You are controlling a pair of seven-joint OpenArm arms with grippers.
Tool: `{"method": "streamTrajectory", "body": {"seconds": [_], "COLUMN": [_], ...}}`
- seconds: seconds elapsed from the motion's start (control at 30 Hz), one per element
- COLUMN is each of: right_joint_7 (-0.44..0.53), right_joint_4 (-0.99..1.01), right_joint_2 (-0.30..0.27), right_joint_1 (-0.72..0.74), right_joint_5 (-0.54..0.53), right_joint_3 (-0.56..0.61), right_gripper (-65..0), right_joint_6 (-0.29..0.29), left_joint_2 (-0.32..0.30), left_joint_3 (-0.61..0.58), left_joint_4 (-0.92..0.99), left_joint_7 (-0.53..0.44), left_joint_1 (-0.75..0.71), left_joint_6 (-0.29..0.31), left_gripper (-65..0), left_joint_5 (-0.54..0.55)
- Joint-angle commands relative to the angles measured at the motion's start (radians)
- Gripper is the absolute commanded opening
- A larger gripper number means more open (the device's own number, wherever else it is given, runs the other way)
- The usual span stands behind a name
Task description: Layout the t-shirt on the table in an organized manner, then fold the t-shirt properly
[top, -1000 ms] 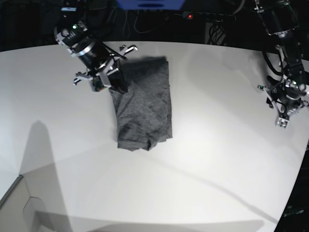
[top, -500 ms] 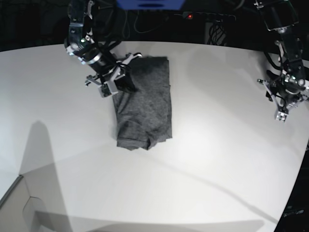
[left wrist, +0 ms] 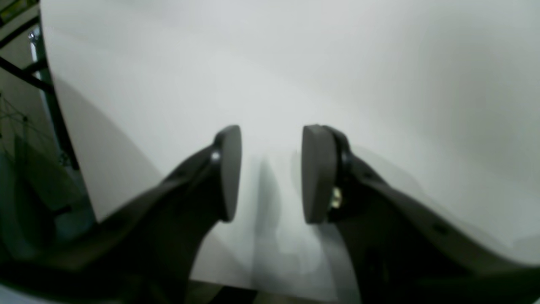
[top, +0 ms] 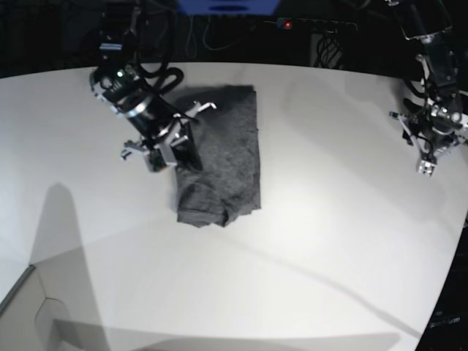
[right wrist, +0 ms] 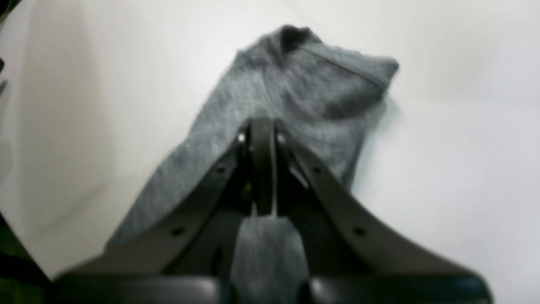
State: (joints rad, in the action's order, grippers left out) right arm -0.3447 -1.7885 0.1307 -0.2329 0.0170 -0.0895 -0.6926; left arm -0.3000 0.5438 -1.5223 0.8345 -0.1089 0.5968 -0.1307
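Note:
The dark grey t-shirt (top: pixel 227 153) lies folded into a narrow upright rectangle on the white table (top: pixel 329 241), left of the middle. My right gripper (top: pixel 184 151) is shut, with its tips hovering over the shirt's left edge about halfway down. In the right wrist view the closed jaws (right wrist: pixel 261 126) hover over the grey knit (right wrist: pixel 303 84), and I cannot tell whether any cloth is pinched. My left gripper (top: pixel 426 167) is open and empty at the table's far right. In the left wrist view (left wrist: pixel 270 173) only bare table (left wrist: pixel 337 63) shows between its pads.
The table's curved right edge runs close by the left gripper, with dark frame parts (left wrist: pixel 46 105) beyond it. A pale box corner (top: pixel 29 307) sits at the front left. Cables and a power strip (top: pixel 314 25) lie behind the far edge.
My right gripper has moved from the shirt's far left corner toward the front along its left edge. My left gripper has shifted slightly away from the front. The shirt's outline looks the same.

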Motion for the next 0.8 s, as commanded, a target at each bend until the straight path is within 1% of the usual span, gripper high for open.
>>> {"method": "streamTrajectory", "body": {"seconds": [0.0, 0.17, 0.2, 0.27, 0.3, 0.33, 0.37, 0.4, 0.43, 0.5, 0.53, 0.57, 0.63, 0.77], "right_joint_7": [0.032, 0.032, 0.032, 0.032, 0.032, 0.037, 0.04, 0.04, 0.04, 0.04, 0.04, 0.04, 0.04, 0.039], "right_joint_4": [-0.006, -0.017, -0.029, -0.058, -0.08, -0.095, -0.112, -0.127, -0.146, -0.178, -0.184, -0.19, -0.195, -0.19], "right_joint_2": [0.005, 0.008, 0.005, -0.006, -0.018, -0.021, -0.022, -0.022, -0.022, -0.013, -0.004, -0.001, 0.002, -0.001], "right_joint_1": [0.025, 0.031, 0.011, -0.038, -0.07, -0.102, -0.136, -0.165, -0.197, -0.251, -0.27, -0.288, -0.323, -0.411], "right_joint_5": [-0.021, -0.016, -0.016, -0.016, -0.019, -0.022, -0.022, -0.022, -0.022, -0.028, -0.053, -0.084, -0.16, -0.355], "right_joint_3": [0.015, 0.015, 0.015, 0.014, 0.004, -0.005, -0.014, -0.028, -0.049, -0.111, -0.141, -0.175, -0.252, -0.415], "right_gripper": [-65.0, -65.0, -65.0, -65.0, -65.0, -65.0, -65.0, -65.0, -65.0, -65.0, -65.0, -65.0, -65.0, -65.0], "right_joint_6": [-0.006, -0.006, 0.026, 0.115, 0.162, 0.195, 0.224, 0.235, 0.235, 0.235, 0.235, 0.235, 0.235, 0.235], "left_joint_2": [-0.015, 0.032, 0.04, 0.06, 0.078, 0.098, 0.12, 0.143, 0.164, 0.2, 0.215, 0.224, 0.239, 0.282], "left_joint_3": [0.025, 0.129, 0.147, 0.19, 0.221, 0.252, 0.281, 0.313, 0.345, 0.385, 0.394, 0.396, 0.396, 0.399], "left_joint_4": [-0.036, -0.142, -0.166, -0.209, -0.231, -0.254, -0.272, -0.284, -0.297, -0.309, -0.309, -0.307, -0.303, -0.3], "left_joint_7": [-0.008, -0.008, -0.008, -0.001, 0.001, 0.003, 0.003, 0.003, 0.003, 0.001, -0.005, -0.005, -0.008, -0.01], "left_joint_1": [-0.008, -0.102, -0.122, -0.163, -0.182, -0.197, -0.211, -0.225, -0.24, -0.272, -0.289, -0.305, -0.344, -0.409], "left_joint_6": [-0.005, -0.002, 0.016, 0.099, 0.101, 0.101, 0.101, 0.101, 0.101, 0.101, 0.101, 0.101, 0.101, 0.101], "left_gripper": [-41.9, -42.1, -42.1, -44.3, -47.8, -51.9, -56.4, -61.5, -65.0, -64.1, -64.0, -65.0, -65.0, -64.9], "left_joint_5": [-0.004, -0.004, -0.004, -0.004, -0.004, -0.004, -0.004, -0.004, -0.005, -0.005, -0.005, -0.005, -0.005, -0.004]}}
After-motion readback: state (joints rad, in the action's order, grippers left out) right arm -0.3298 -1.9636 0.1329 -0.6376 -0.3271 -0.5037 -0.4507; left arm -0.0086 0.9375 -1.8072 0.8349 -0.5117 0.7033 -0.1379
